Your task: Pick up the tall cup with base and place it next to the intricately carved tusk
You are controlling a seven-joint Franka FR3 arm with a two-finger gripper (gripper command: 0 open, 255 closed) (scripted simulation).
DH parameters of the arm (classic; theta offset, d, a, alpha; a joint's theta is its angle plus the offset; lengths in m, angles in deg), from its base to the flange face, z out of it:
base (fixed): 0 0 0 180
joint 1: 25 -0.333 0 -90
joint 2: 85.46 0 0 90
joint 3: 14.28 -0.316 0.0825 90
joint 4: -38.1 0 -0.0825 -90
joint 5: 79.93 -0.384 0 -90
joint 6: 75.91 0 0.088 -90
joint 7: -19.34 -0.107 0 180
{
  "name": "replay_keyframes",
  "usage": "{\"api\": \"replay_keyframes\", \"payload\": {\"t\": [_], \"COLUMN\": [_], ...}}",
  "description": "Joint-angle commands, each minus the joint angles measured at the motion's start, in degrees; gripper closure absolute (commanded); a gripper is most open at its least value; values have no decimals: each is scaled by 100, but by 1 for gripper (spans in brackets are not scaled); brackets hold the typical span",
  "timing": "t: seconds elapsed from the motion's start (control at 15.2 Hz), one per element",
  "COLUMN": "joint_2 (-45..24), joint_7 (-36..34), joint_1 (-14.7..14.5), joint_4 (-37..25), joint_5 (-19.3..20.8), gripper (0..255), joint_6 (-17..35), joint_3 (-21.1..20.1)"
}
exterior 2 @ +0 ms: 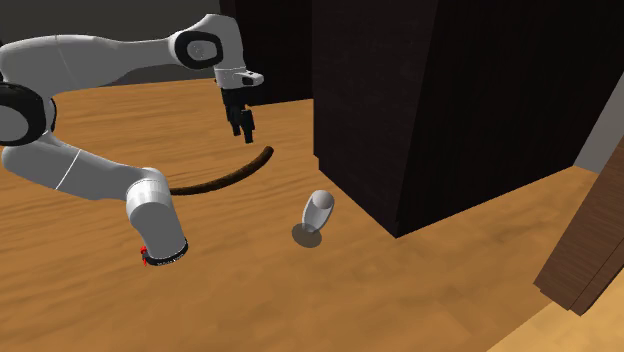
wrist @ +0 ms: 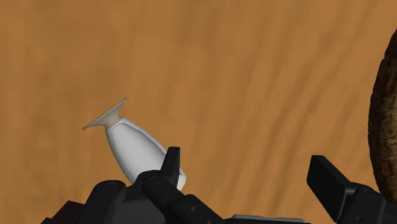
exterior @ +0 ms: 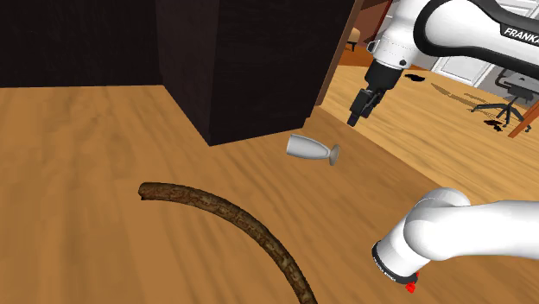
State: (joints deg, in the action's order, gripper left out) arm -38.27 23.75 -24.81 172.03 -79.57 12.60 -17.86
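Wrist view: the gripper [wrist: 251,175] has its fingers wide apart, with nothing between them and nothing held. The cup [wrist: 137,146] lies on its side on the wooden surface [wrist: 254,57]. It sits off beside one finger [wrist: 172,162], not in the gap, and its flat base [wrist: 105,118] points away from the hand. The tusk [wrist: 385,127] sits out past the other finger.

Shoulder view: the gripper [exterior: 358,108] hangs above the wood, beyond the cup's base end. The cup [exterior: 311,149] is near the corner of the dark cabinet [exterior: 233,69]. The tusk [exterior: 225,212] curves across the surface, apart from the cup with bare wood between them.

Progress, as I read it: nothing is done yet. There's no grasp, no lift, and the cup isn't by the tusk.

Left for you:
- centre the gap over the cup body
- descend and close
- lift and carry across
- set it down beside the tusk

Heads-up: the cup is tipped over, so you'd be gripping across a smooth, tapered body. My guess is it could roll or squirt out as the fingers close. Go in square to it.
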Motion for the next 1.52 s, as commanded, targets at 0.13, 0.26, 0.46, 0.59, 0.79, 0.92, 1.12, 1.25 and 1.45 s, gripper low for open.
{"api": "replay_keyframes", "payload": {"t": [0.13,0.26,0.46,0.59,0.79,0.92,1.12,1.25,1.45], "joint_2": [151,248,280,220,-2,-236,-705,-1084,-1729], "joint_7": [408,817,1442,1870,2532,2994,3726,4259,5152], "joint_1": [-12,-16,-10,-5,-28,-78,-246,-438,-897], "joint_4": [388,734,1172,1406,1661,1764,1815,1779,1622], "joint_5": [105,216,382,484,608,655,641,545,220], "gripper": [0,0,0,0,0,0,0,0,0], "joint_6": [372,753,1345,1756,2392,2825,3472,3887,4455], "joint_3": [298,609,1101,1446,1995,2380,3000,3445,4192]}}
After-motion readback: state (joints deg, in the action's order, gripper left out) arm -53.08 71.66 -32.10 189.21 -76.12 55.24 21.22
